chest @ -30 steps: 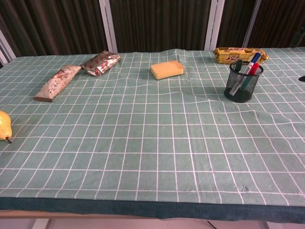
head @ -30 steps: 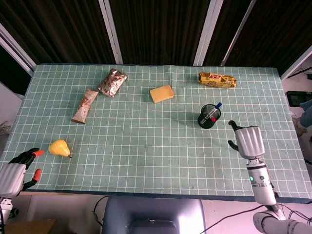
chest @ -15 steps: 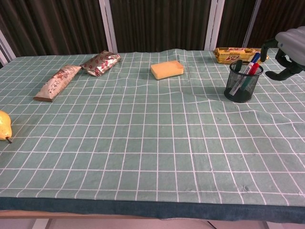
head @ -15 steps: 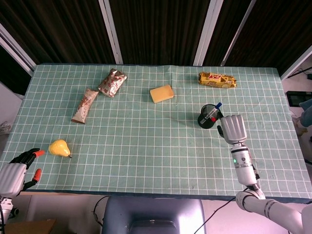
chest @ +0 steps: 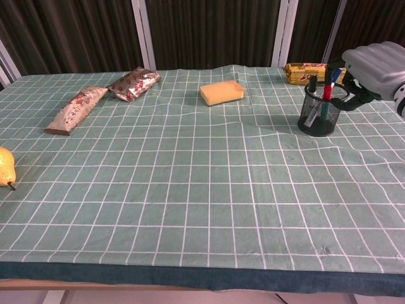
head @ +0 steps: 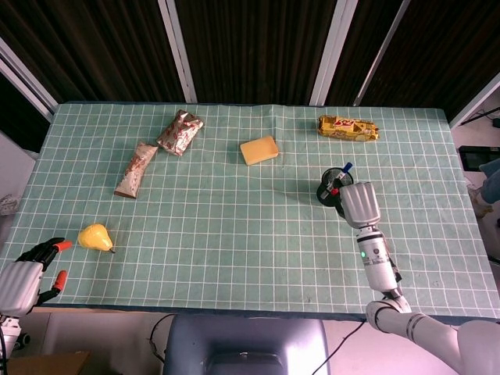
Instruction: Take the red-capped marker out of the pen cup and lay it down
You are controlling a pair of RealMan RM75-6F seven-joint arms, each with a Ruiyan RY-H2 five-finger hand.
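While the right hand (chest: 373,62) is hovering at the far right of the desk (head: 234,234), its pale grey back is covering the rim of the black mesh pen cup (chest: 322,110), and its dark fingers (chest: 355,95) are reaching level across the cup's right rim. Whether those fingers are closing on anything cannot be told from either view. The red-capped marker (chest: 327,88) is standing upright inside the cup, its cap poking above the rim just beside the hand, with a blue-capped pen (chest: 335,76) leaning next to it. The left hand (head: 27,273) is hovering at the near left corner of the desk, its orange-tipped fingers spread apart and holding nothing. A yellow pear (head: 95,237) is lying close to that hand. Farther back, two crinkled snack packets (head: 159,148) are lying side by side on the green checked cloth, a yellow sponge (head: 258,150) is sitting near the middle, and a yellow candy bar (head: 348,127) is lying behind the cup.
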